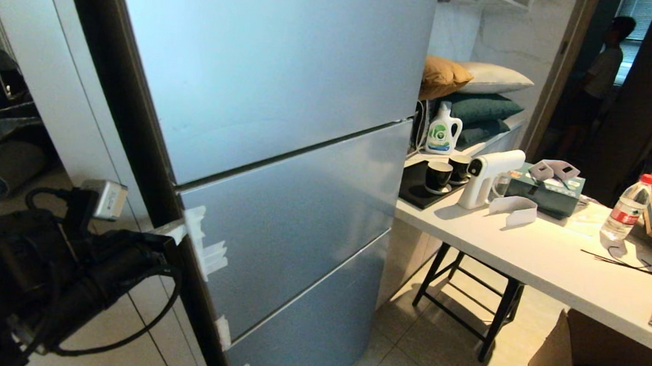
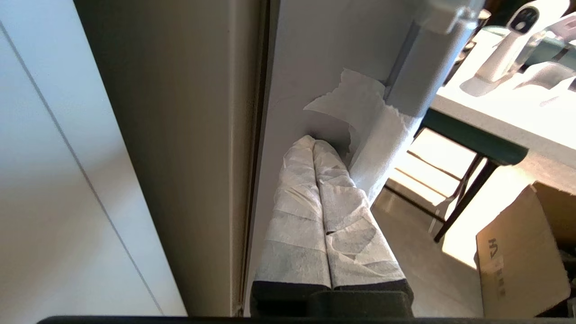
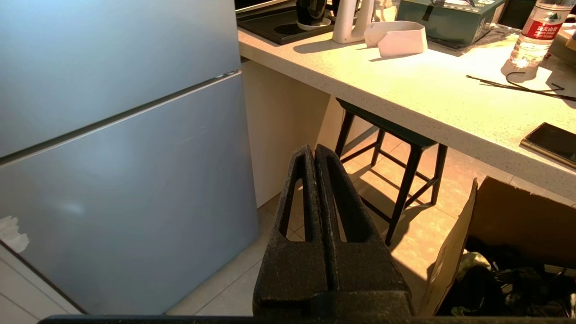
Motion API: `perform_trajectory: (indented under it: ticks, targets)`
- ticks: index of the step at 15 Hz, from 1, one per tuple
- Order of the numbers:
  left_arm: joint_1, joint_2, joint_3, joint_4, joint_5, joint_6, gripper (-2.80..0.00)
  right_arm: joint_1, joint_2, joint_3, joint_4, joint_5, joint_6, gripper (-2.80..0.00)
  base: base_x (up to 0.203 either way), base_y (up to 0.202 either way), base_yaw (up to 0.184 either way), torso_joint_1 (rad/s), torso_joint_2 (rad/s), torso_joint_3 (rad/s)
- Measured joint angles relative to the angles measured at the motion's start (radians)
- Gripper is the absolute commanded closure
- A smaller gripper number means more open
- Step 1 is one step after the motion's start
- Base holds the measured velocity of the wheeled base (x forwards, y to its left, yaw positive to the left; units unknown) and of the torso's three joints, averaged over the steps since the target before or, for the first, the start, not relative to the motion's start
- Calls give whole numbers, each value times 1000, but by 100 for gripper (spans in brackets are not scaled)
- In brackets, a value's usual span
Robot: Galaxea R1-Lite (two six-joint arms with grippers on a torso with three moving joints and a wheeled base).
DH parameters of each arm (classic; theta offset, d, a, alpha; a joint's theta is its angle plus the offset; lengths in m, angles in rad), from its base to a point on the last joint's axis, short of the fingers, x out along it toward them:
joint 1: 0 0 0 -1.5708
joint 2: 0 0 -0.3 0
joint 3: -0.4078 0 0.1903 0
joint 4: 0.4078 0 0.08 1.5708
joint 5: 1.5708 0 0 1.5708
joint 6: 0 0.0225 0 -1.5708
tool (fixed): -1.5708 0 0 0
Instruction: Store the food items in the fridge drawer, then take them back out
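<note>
Fridge (image 1: 283, 147): a tall silver-grey body is seen filling the middle of the head view, its three front panels all shut; no drawer or food is seen in any view.
Tape (image 1: 205, 249): white strips are stuck along the left edge of the middle panel.
Left hand (image 2: 315, 146): seen in the lower left of the head view at the fridge's left edge; its paper-wrapped fingers (image 2: 310, 216) are pressed together, tips laid in the seam beside the torn tape, nothing pinched.
Right hand (image 3: 313, 150): its black fingers are pressed together and empty, hanging over the floor before the fridge.
Surface (image 1: 551, 256): a white top at the right carries a white spray gun (image 1: 491, 175), two black cups and a water bottle (image 1: 629, 207).
Left wrist view only: the panel's side and the seam are shown close.
Right wrist view: a dark phone (image 3: 551, 141) is shown in part on the surface.
Head view only: stacked pillows (image 1: 475, 96) and a person in the far doorway are shown.
</note>
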Motion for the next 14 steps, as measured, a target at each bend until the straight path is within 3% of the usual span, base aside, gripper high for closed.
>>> perform_trajectory:
  ticks: [2, 5, 8, 14]
  targets:
    - [-3, 31, 20, -66, -20, 1, 0, 0, 0, 0, 0, 0, 0, 0, 0, 0, 0, 0, 0, 0]
    - [-11, 46, 43, -77, -81, 2, 0, 0, 0, 0, 0, 0, -1, 0, 0, 0, 0, 0, 0, 0]
    - [-29, 34, 66, -83, -87, 2, 0, 0, 0, 0, 0, 0, -1, 0, 0, 0, 0, 0, 0, 0]
    - [-134, -14, 144, -78, -88, 2, 0, 0, 0, 0, 0, 0, -1, 0, 0, 0, 0, 0, 0, 0]
